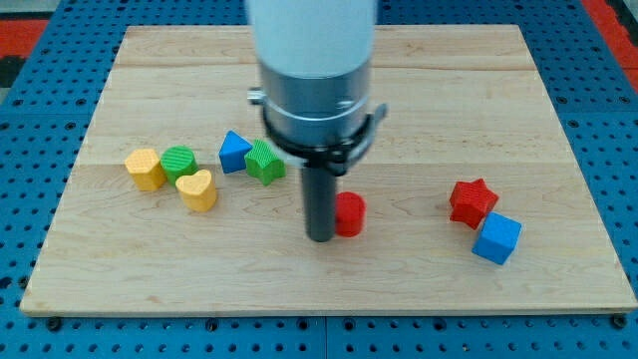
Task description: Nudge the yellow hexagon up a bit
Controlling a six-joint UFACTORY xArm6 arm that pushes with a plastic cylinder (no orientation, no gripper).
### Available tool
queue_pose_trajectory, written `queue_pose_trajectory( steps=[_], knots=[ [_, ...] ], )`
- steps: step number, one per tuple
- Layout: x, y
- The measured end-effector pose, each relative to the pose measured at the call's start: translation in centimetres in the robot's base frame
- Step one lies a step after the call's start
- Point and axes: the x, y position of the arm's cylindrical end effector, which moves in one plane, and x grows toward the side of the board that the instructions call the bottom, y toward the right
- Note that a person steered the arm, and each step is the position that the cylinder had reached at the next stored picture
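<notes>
The yellow hexagon (146, 169) lies at the board's left, touching a green round block (179, 163) on its right. A yellow heart (197, 189) sits just below and right of them. My tip (321, 237) rests on the board near the middle, far to the right of the yellow hexagon, right beside a red round block (350, 213). The rod and arm body hide the board behind them.
A blue triangular block (234, 152) and a green block (264, 162) sit left of the rod. A red star (472, 201) and a blue cube (496, 238) lie at the right. The wooden board (329, 289) lies on a blue surface.
</notes>
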Motion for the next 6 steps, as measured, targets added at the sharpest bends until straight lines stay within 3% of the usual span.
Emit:
queue_pose_trajectory(
  steps=[1,2,3,4,6],
  knots=[
    [-1.7,-1.5],
    [-2.8,2.8],
    [-1.2,9.6],
    [-1.2,4.5],
    [-1.3,-18.9]
  ],
)
